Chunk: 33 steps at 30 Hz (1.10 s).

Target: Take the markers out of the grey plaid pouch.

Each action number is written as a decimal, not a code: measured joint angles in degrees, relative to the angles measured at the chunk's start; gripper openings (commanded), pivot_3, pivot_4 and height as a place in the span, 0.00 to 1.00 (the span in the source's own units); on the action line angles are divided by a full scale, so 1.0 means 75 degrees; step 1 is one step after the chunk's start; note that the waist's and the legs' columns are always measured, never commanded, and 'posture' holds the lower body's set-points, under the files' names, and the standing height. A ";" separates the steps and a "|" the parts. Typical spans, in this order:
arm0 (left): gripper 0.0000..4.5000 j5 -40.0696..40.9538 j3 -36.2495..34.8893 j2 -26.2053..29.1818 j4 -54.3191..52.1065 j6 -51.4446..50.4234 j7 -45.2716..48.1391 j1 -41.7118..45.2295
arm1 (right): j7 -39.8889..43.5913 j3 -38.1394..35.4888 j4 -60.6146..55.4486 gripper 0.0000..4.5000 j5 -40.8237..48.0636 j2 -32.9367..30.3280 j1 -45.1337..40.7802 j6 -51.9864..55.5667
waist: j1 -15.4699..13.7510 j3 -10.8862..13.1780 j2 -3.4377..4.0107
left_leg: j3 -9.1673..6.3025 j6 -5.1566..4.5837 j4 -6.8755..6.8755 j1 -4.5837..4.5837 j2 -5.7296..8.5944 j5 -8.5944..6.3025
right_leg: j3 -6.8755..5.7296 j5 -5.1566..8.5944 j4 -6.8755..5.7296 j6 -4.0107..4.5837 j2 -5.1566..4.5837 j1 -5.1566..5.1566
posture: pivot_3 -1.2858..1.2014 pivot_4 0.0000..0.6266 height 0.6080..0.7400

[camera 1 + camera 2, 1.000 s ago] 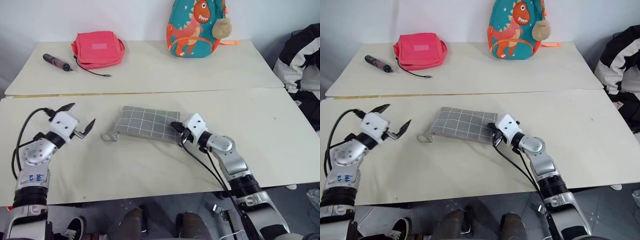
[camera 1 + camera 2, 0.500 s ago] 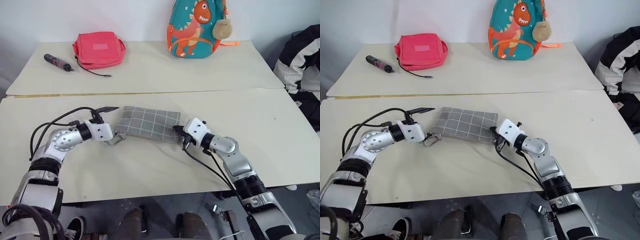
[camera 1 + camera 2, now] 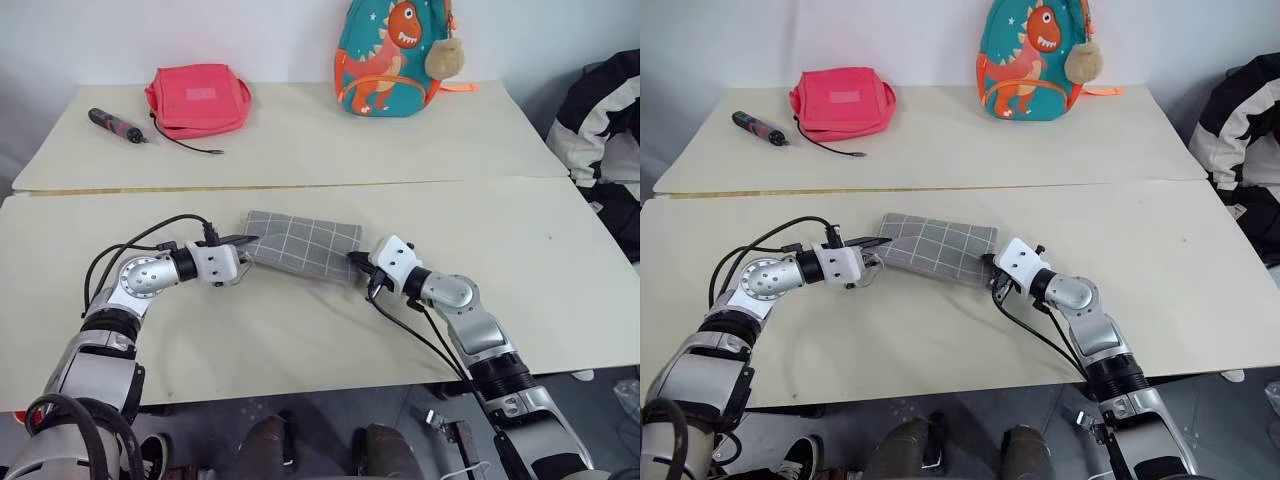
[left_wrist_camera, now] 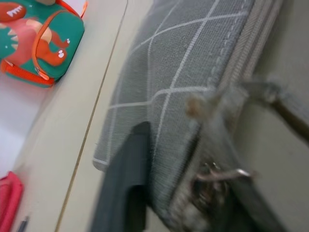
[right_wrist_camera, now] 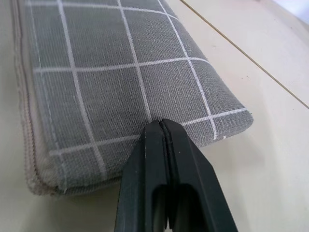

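Since a second ago we are seeing our left gripper (image 3: 243,243) swung in from well clear of the pouch to its zipper end, and its wide-spread fingers are now clenching on that end of the pouch. We are looking at the pale table (image 3: 300,330) first: it is carrying everything. On its far part the dinosaur backpack (image 3: 390,58) is standing and the pink-red bag (image 3: 196,97) is lying, both well beyond our fingers. The grey plaid pouch (image 3: 300,246) is lying flat between our two grippers. Our right gripper (image 3: 356,262) is pressing its clenched fingertips (image 5: 161,133) against the pouch's other end, with nothing visibly caught between them. We are seeing the small pull loop (image 4: 219,175) just beside our left fingers (image 4: 126,174).
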<state>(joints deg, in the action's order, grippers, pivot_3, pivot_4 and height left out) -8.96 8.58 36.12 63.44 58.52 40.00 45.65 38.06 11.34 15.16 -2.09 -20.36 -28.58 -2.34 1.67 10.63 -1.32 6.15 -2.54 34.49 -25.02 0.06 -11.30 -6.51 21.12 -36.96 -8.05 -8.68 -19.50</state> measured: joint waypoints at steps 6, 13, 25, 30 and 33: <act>0.00 0.0871 -0.0413 -0.0059 -0.1384 -0.1427 0.0616 -0.0798 | 0.0122 -0.0282 -0.0236 0.13 0.0442 0.0021 -0.0138 0.0364 | 0.0016 0.0000 0.0000 | -0.0005 0.0000 0.0007 -0.0003 -0.0003 0.0000 | 0.0000 0.0000 -0.0006 0.0000 0.0001 -0.0001 | 0.52 0.24 1.00; 0.00 0.0102 -0.0635 -0.0120 -0.5235 -0.5154 -0.0744 -0.2291 | 0.0768 -0.0772 -0.2133 0.65 0.1837 -0.0325 -0.0406 0.2336 | -0.0012 0.0001 0.0001 | -0.0021 -0.0006 0.0013 -0.0008 0.0000 -0.0004 | 0.0018 0.0000 -0.0012 0.0000 0.0004 0.0003 | 0.52 0.24 1.00; 0.00 -0.1702 -0.0029 -0.2058 -0.8686 -0.9984 -0.2148 -0.2927 | 0.1386 0.0621 -0.3503 0.71 0.2827 -0.0580 0.1100 0.4370 | -0.0278 -0.0001 -0.0003 | -0.0020 0.0011 0.0026 -0.0024 0.0009 -0.0026 | 0.0029 0.0000 0.0018 0.0000 -0.0002 0.0006 | 0.52 0.24 1.00; 0.00 -0.1635 0.0082 -0.2218 -0.8969 -1.0552 -0.2127 -0.2896 | 0.0340 0.0821 -0.2745 0.71 0.2010 0.0403 0.1057 0.3683 | -0.0202 -0.0002 -0.0003 | -0.0019 0.0005 0.0022 -0.0022 -0.0004 -0.0009 | 0.0028 0.0000 0.0011 0.0000 0.0016 0.0005 | 0.52 0.24 1.00; 0.00 -0.1596 0.0192 -0.2228 -0.9026 -1.0634 -0.2038 -0.2830 | -0.0118 0.0768 -0.2548 0.71 0.1999 0.1085 0.0864 0.3682 | -0.0200 -0.0001 -0.0003 | -0.0019 0.0006 0.0019 -0.0024 -0.0004 -0.0008 | 0.0029 0.0000 0.0011 0.0000 0.0016 0.0001 | 0.52 0.24 1.00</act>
<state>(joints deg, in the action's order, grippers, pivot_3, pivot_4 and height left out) -20.93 10.02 19.41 -4.26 -21.23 24.72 24.43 37.17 17.10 -3.95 12.91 -12.22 -22.10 25.28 0.17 10.62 -1.34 6.01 -2.50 34.64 -25.20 0.03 -11.36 -6.30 21.12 -36.87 -8.05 -8.55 -19.50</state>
